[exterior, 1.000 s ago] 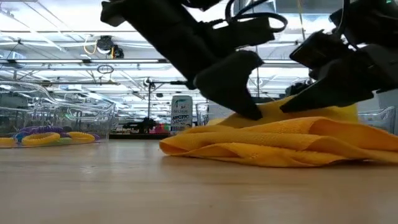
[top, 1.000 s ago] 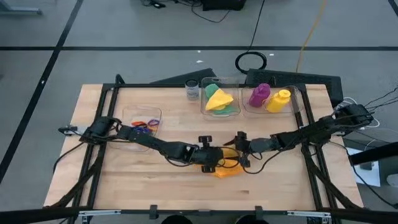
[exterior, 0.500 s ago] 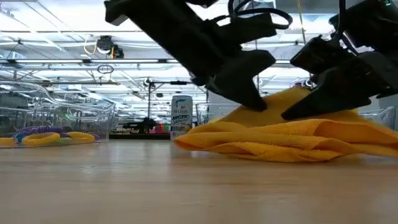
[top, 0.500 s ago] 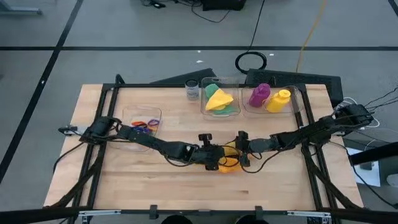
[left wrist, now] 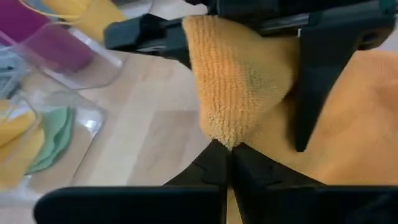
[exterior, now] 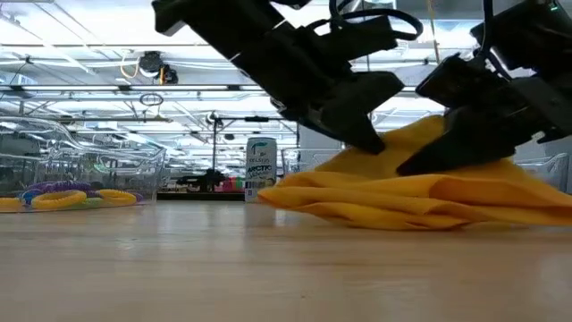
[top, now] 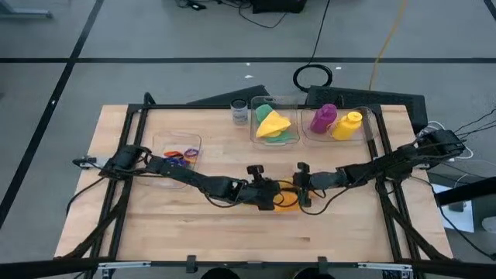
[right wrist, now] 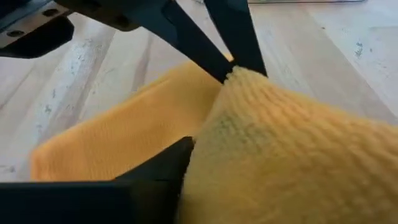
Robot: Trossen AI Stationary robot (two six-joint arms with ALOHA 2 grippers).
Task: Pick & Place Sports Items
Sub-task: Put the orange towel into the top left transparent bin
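High view: the left gripper (top: 267,195) and the right gripper (top: 299,191) meet at mid-table over a crumpled orange soft cloth (top: 285,198), which lies bunched between them. Beyond them, a clear plastic box (top: 264,105) holds yellow and green soft cloths (top: 273,124).

Low view: the orange cloth (exterior: 420,192) rests on the wooden table (exterior: 268,268), its middle pulled up into a peak where both grippers bear on it.

Left wrist view: the left gripper's fingers (left wrist: 214,165) are pressed together, pinching a raised fold of orange cloth (left wrist: 239,74).

Right wrist view: one dark finger (right wrist: 158,165) of the right gripper lies against the cloth (right wrist: 292,155); whether it grips, I cannot tell.
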